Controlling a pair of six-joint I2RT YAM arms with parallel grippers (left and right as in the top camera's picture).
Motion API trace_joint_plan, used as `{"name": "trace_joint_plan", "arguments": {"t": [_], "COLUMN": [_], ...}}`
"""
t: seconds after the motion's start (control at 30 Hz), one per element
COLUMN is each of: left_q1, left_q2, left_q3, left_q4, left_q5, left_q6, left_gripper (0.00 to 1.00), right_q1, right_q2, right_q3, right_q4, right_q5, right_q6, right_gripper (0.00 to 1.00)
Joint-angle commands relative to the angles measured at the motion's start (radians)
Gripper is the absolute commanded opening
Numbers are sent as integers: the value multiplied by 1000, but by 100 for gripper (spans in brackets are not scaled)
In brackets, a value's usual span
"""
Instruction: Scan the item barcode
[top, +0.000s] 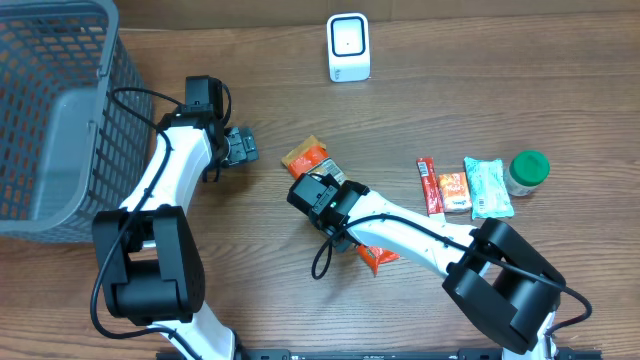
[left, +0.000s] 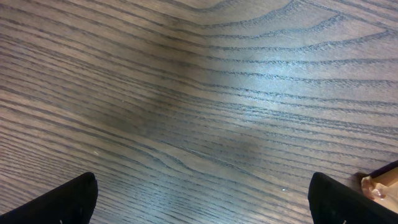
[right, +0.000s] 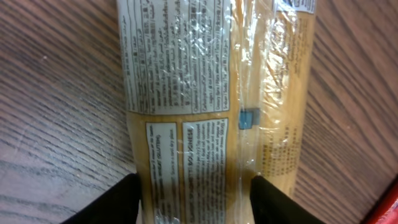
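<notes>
Overhead: the snack packet (top: 304, 157) is lying on the table (top: 250, 230) near the middle. It is on the near side of the white scanner (top: 348, 47), but well apart from it. Its long axis is running diagonal. One end is pointing far-left, the other end near-right, and the middle is hiding under the right gripper (top: 312, 180). The left gripper (top: 243, 145) is hovering just beside the grey basket (top: 60, 110), w/ nothing in it.

Left wrist: the left fingers (left: 68, 202) are standing spread wide over bare wood.

Right wrist: the packet's printed back is facing up, w/ its long axis going straight away from the camera. The right fingers (right: 118, 202) are sitting one at each long side of it. Pinching or only close, I cannot tell.
</notes>
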Motion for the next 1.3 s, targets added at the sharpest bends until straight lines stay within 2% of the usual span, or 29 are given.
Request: {"name": "trace_joint_plan", "arguments": {"t": [0.0, 0.07, 0.97, 1.27], "left_q1": [4, 4, 4, 4], "left_q2": [-14, -14, -14, -14], "left_q3": [18, 18, 18, 18], "left_q4": [4, 4, 4, 4], "left_q5": [-13, -13, -13, -13], "left_q6": [11, 11, 11, 11], "left_gripper": [100, 100, 100, 100], "right_q1": [-6, -6, -6, -7], "right_q2": [-16, -18, 2, -14], "right_q3": [35, 35, -30, -30], "right_q4": [-1, 0, 32, 35], "right_q5": [25, 25, -2, -1], "right_q6": [10, 10, 11, 45], "right_gripper": [62, 65, 66, 62]}}
